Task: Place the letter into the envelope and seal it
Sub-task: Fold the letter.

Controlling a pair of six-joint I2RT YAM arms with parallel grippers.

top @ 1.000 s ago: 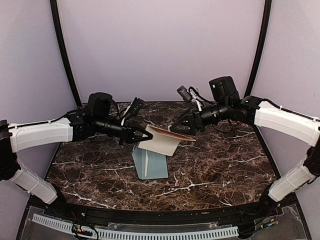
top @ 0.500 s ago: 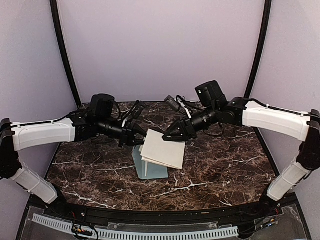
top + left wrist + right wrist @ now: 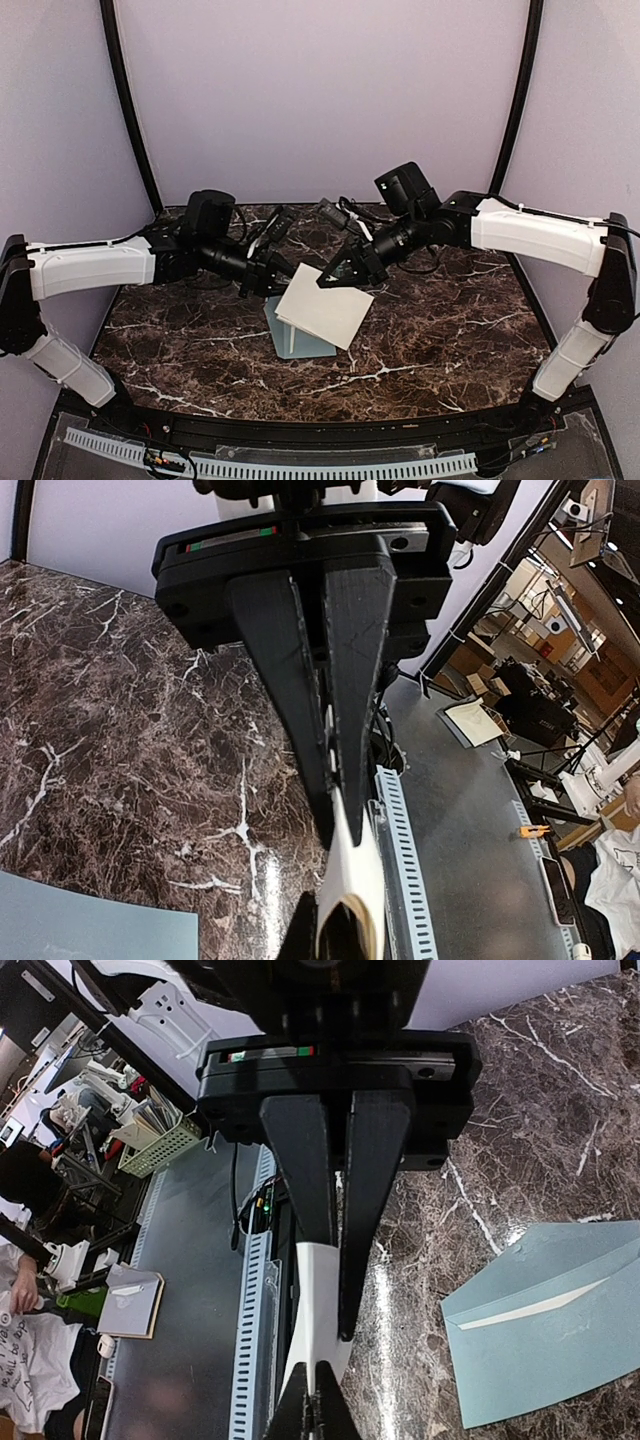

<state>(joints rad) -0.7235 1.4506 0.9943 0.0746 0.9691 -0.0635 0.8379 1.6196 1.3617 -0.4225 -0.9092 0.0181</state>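
Note:
The letter (image 3: 325, 310), a folded white sheet, hangs tilted above the table between both grippers. My left gripper (image 3: 283, 283) is shut on its left corner, and my right gripper (image 3: 332, 280) is shut on its upper edge. In the left wrist view the letter (image 3: 357, 880) runs out from between the closed left gripper (image 3: 335, 815). The right wrist view shows the right gripper (image 3: 335, 1290) shut on the letter (image 3: 313, 1305), with the left gripper's tips (image 3: 315, 1405) on the same sheet. The pale blue-grey envelope (image 3: 300, 340) lies flat on the table under the letter, partly hidden by it, and appears as the envelope (image 3: 550, 1320) in the right wrist view.
The dark marble table (image 3: 450, 330) ends at a white slotted cable duct (image 3: 270, 465) along the near edge. Black curved frame posts (image 3: 125, 100) rise at the back left and back right. Plain purple walls surround the table.
My right gripper moved left and down and closed on the letter's upper edge. The letter swung from nearly edge-on to face the camera, lower over the envelope. The left gripper kept its hold.

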